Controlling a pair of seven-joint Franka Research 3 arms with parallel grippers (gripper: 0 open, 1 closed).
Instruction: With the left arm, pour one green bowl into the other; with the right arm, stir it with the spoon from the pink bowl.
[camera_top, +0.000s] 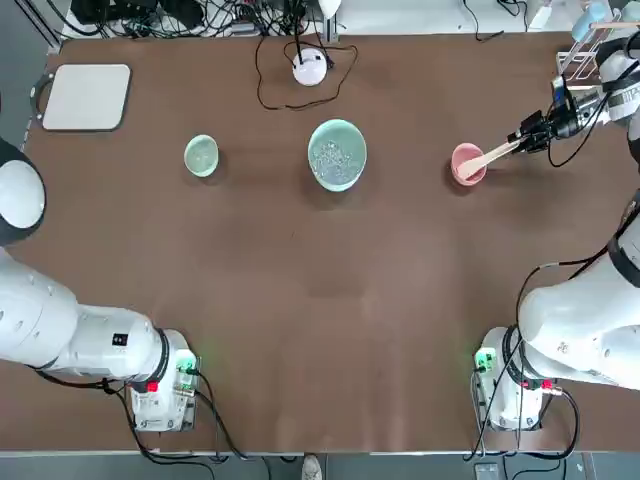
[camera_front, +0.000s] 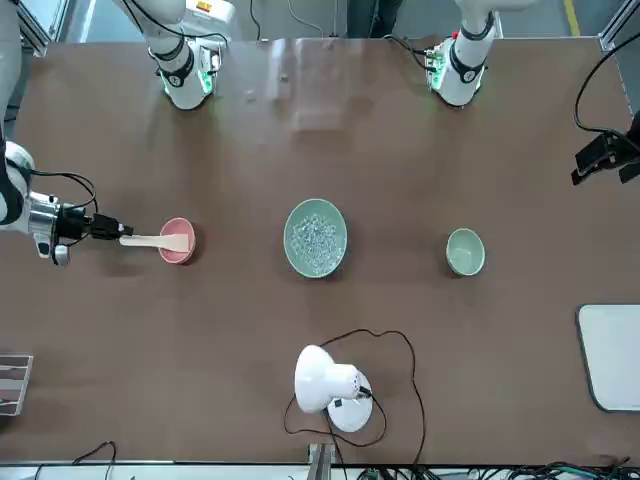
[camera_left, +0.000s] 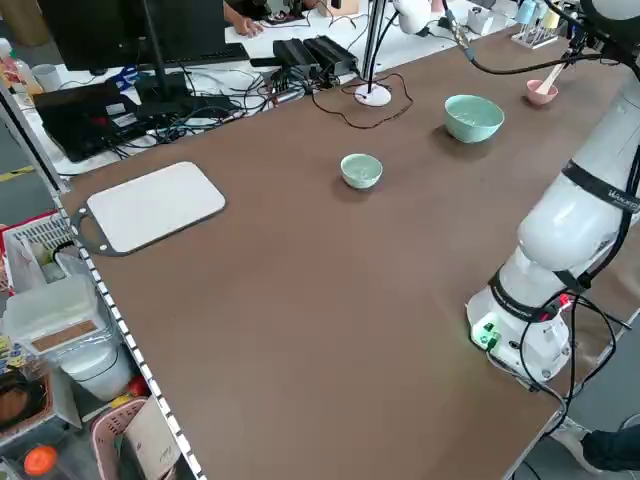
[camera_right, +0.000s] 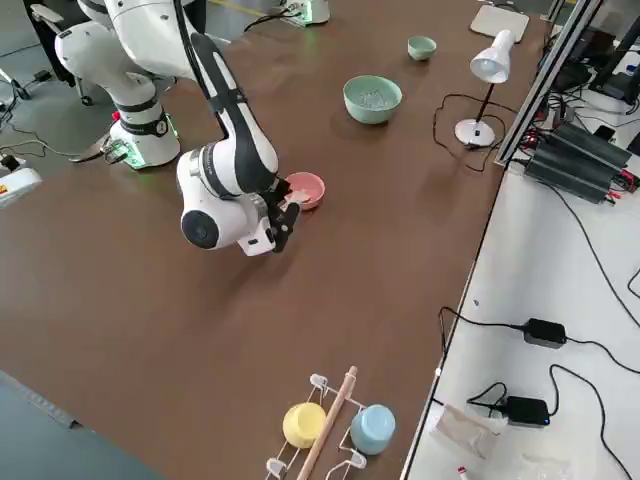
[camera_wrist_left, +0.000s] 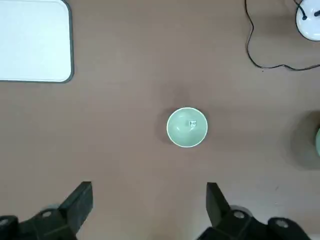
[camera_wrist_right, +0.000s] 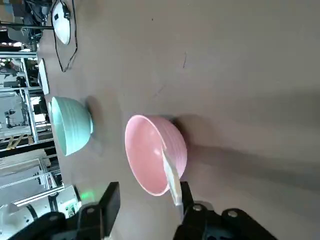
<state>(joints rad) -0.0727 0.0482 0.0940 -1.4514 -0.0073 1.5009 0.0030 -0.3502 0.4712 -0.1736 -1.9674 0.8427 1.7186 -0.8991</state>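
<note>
The pink bowl (camera_top: 466, 165) sits at the table's right, with the wooden spoon (camera_top: 488, 157) lying in it, handle pointing outward. My right gripper (camera_top: 525, 137) is at the handle's end. In the right wrist view its fingers (camera_wrist_right: 107, 200) stand apart, and the spoon (camera_wrist_right: 170, 172) lies close to one of them. The wide mint-green bowl (camera_top: 337, 153) holds whitish bits at the table's middle. The small green bowl (camera_top: 201, 155) stands to its left. My left gripper (camera_wrist_left: 150, 192) hovers open and empty high above the table, short of the small green bowl (camera_wrist_left: 187, 127).
A white desk lamp (camera_top: 310, 66) with a looping black cable stands behind the wide bowl. A white board (camera_top: 87, 96) lies at the far left corner. A rack with a yellow and a blue cup (camera_right: 330, 425) sits at the table's right edge.
</note>
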